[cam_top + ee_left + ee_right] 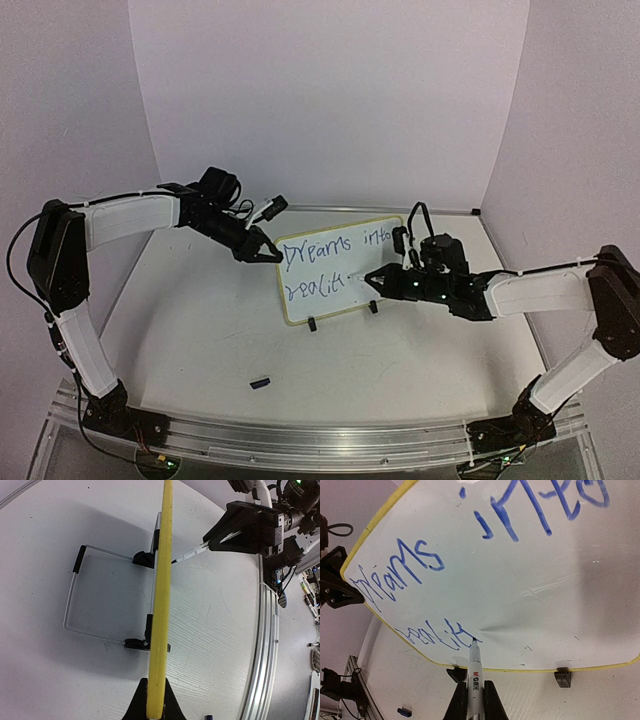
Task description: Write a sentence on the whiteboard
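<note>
On the table (200,330), the left gripper (270,255) pinches the whiteboard (340,262) by its left edge while the right gripper (375,280), clamped on a marker (474,664), sets its tip after "realit"; pushing too hard could tilt the board and spoil the sentence (422,567).

A whiteboard (340,268) stands upright in the middle of the tabletop (190,330), a barrier between front and back. The left hand (272,255) clamps the board's left edge, blocking passage round that side. The right hand (373,279) hangs just in front of the board's lower face, gripping a marker (474,666) whose tip touches it. Behind the board, a wire stand (74,597) lies on the tabletop. A wide stretch of tabletop runs in front of the board, with a small dark cap (261,382) lying well apart. Walls (330,100) close in the back and both sides.
</note>
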Motion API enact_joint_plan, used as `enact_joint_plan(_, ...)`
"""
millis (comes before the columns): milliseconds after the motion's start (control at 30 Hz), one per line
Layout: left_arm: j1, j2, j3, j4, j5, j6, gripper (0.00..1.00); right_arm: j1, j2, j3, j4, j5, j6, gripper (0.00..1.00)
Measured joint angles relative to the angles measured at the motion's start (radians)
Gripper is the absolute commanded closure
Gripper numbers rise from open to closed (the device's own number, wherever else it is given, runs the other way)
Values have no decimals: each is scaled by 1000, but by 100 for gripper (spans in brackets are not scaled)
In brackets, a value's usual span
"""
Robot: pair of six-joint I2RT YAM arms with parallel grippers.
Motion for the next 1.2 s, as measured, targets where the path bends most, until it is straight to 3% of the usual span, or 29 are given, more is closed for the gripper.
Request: enact_joint_plan(1200,0,0,0,1,-1,0,100,0,55,42,-17,2,0,100)
